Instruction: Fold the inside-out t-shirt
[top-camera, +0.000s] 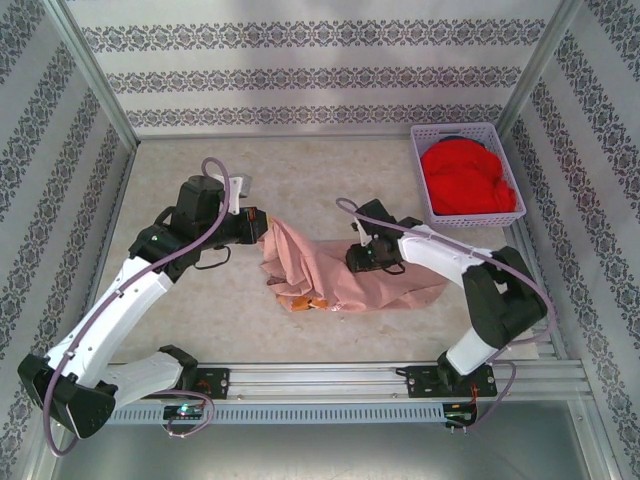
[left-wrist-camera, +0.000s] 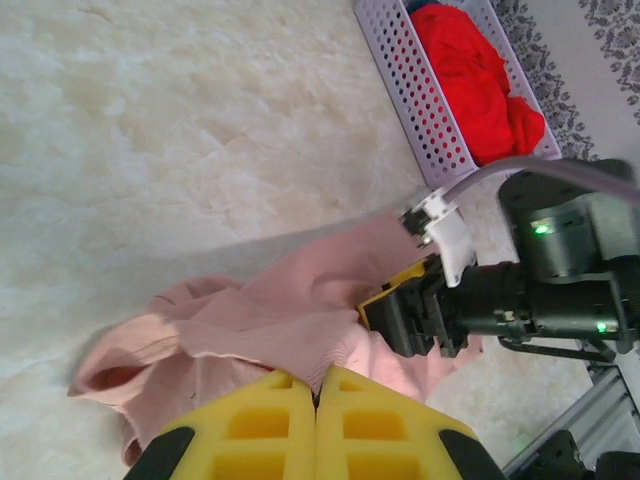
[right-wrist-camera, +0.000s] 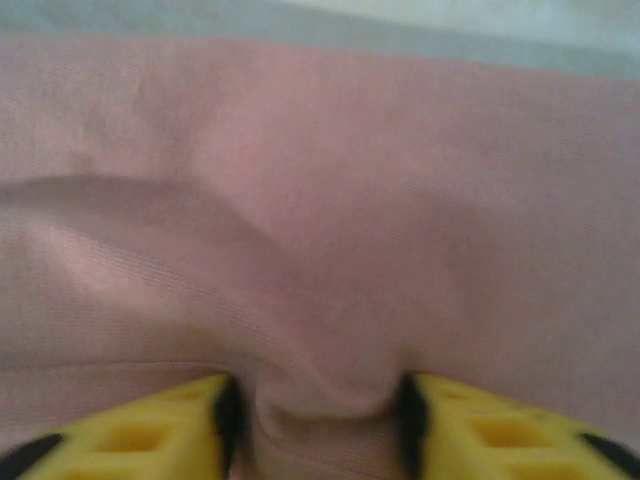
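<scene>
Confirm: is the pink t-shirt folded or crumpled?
Crumpled, not folded. The t-shirt lies in an uneven, wrinkled heap on the table, one end pinched by the left gripper.

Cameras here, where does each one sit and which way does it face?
Top external: above and behind the arms, looking down on the table; both arms show, left gripper and right gripper on the t-shirt.
Left wrist: on the left arm, facing across the t-shirt toward the basket; its fingers shut.
Right wrist: close over the t-shirt; its fingers flank a bunched fold.
Shared: top and left wrist both show the basket.
</scene>
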